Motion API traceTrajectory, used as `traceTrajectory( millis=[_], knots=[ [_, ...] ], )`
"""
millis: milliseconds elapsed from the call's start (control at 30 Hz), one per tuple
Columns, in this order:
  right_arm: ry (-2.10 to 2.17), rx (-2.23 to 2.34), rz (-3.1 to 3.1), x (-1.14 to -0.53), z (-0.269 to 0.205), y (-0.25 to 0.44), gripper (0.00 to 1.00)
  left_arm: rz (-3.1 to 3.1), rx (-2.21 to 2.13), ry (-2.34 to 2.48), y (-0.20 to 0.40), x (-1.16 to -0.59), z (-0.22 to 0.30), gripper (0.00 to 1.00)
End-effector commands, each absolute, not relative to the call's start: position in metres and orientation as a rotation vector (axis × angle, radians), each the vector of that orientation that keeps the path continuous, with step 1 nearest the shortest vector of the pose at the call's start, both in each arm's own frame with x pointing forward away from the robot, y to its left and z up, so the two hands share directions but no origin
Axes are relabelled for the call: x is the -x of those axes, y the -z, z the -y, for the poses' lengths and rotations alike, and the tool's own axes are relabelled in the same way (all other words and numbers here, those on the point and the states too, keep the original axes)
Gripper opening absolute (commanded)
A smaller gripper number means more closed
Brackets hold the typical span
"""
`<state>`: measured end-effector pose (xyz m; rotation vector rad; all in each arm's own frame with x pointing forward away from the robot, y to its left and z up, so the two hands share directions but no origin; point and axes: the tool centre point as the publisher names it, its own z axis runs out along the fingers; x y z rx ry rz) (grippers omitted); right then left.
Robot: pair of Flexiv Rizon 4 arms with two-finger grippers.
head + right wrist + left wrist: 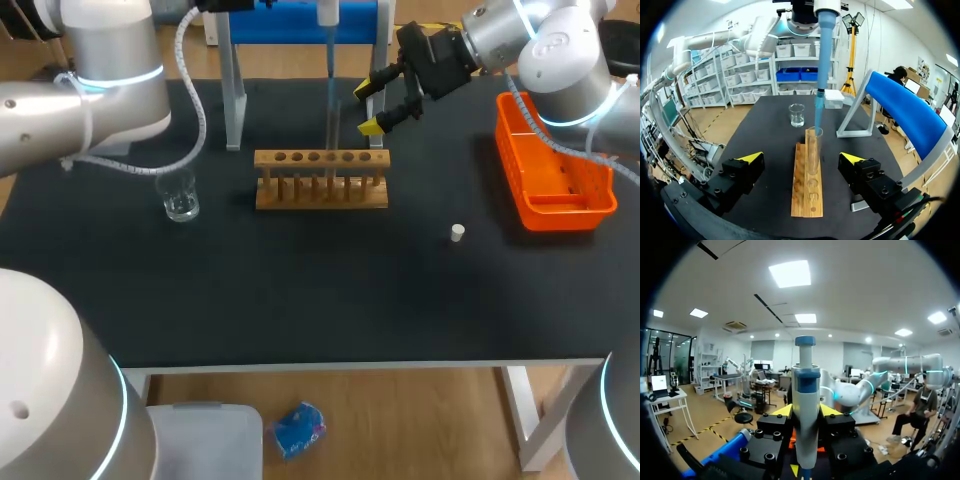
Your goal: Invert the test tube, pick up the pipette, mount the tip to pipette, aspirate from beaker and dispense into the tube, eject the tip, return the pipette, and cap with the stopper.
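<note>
Pipette (805, 405): clamped upright between the left gripper's (807, 415) jaws, its blue tip at the tube (813, 150) mouth.
Right gripper (801, 160): jaws wide apart, holding nothing.
Rack (807, 195): lies under and ahead of the right jaws, running out between them.
Tube: stands upright in the rack, ahead of the right jaws.
Beaker (796, 115): farther ahead, past the rack.

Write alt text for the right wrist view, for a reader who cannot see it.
A blue pipette hangs tip-down at the mouth of a glass test tube standing in a wooden rack. The right gripper is open, facing the rack, with a beaker beyond it.
</note>
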<state>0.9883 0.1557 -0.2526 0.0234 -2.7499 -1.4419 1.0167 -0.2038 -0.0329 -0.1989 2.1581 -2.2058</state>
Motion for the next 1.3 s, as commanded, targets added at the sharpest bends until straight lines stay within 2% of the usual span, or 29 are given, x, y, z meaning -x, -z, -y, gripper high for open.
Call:
traceTrajectory(
  millis=[33,1300],
  knots=[
    [1.438,-0.025,2.749,-0.989,-0.155,0.252,1.0,-2.158,0.205,2.212,0.034,-1.014,0.206,0.0],
    [1.438,-0.025,2.749,-0.989,-0.155,0.252,1.0,-2.187,0.236,2.226,0.07,-1.023,0.211,0.0]
  ],
)
